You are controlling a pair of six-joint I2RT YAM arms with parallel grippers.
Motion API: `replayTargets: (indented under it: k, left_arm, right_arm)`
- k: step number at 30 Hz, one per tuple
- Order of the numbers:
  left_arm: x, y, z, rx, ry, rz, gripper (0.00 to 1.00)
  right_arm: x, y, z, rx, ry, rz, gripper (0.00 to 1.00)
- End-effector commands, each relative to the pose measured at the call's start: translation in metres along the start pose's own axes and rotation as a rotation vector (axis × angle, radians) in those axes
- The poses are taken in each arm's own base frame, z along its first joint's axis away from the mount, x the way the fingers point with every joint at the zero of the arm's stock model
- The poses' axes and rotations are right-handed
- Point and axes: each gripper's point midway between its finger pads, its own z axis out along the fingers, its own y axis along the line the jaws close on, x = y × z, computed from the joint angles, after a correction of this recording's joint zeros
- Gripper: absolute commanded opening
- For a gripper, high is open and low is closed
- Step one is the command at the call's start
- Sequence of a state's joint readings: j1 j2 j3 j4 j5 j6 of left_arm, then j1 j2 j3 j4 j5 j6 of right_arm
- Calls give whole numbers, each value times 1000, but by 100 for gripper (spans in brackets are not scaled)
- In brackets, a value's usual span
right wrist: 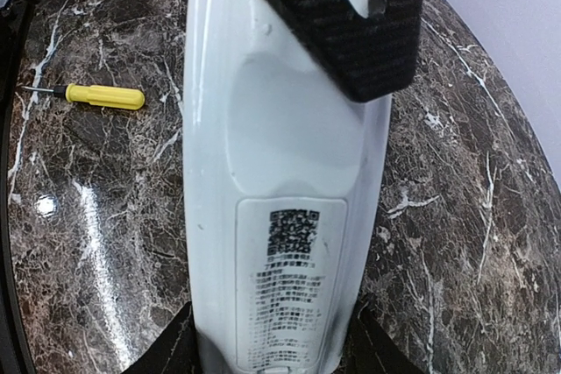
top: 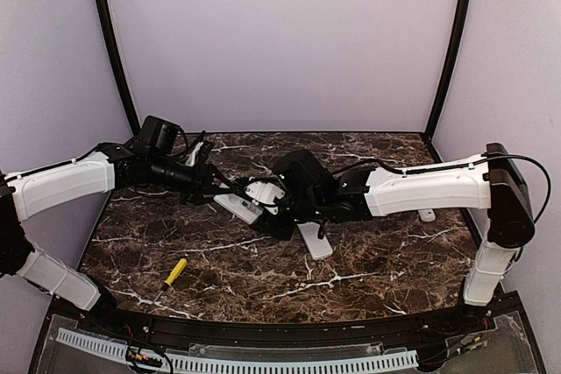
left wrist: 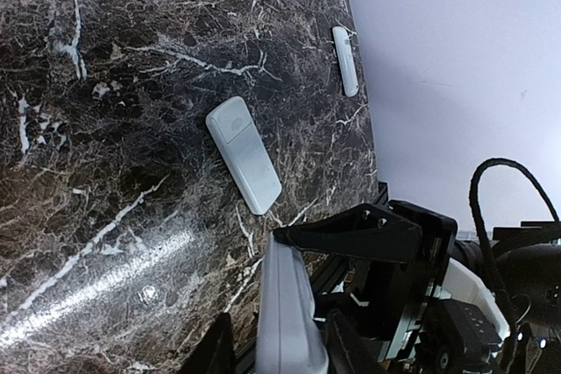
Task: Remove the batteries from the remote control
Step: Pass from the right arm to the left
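Note:
A white remote control [right wrist: 280, 155] hangs above the table, back side up, between the two arms. Its labelled cover [right wrist: 294, 291] sits in place, so the batteries are hidden. My right gripper [right wrist: 272, 352] is shut on the remote's near end, a finger on each long side. My left gripper [left wrist: 280, 343] straddles the other end of the remote [left wrist: 287, 304] across its thickness. One finger lies on the remote's back [right wrist: 351, 32], and a thin gap shows at the other. From above, the remote [top: 238, 208] spans the left gripper [top: 226, 190] and the right gripper [top: 279, 208].
A second white remote [top: 316, 240] lies on the marble table [top: 386, 260] just under the right arm. A third small white one [top: 427, 215] is near the right wall. A yellow-handled screwdriver [top: 174, 272] lies at the front left.

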State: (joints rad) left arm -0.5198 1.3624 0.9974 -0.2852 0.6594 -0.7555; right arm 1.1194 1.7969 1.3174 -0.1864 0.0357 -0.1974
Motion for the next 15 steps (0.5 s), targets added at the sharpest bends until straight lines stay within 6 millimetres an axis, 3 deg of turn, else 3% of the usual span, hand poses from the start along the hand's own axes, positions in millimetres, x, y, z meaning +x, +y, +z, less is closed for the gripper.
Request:
replayTargets:
  k: [1, 4, 8, 11, 15]
  left_arm:
    - [7, 5, 1, 5, 27, -16, 31]
    - [8, 5, 2, 7, 34, -14, 19]
    - [10, 3, 2, 24, 40, -16, 10]
    - [7, -1, 0, 41, 26, -5, 4]
    - [0, -4, -6, 58, -24, 7, 0]
  right_arm:
    - [-14, -3, -3, 26, -41, -15, 22]
    - [-12, -4, -2, 34, -35, -10, 22]
    - [-13, -7, -3, 44, -44, 11, 26]
    - [-18, -11, -7, 52, -69, 42, 37]
    - [-26, -21, -19, 55, -119, 111, 70]
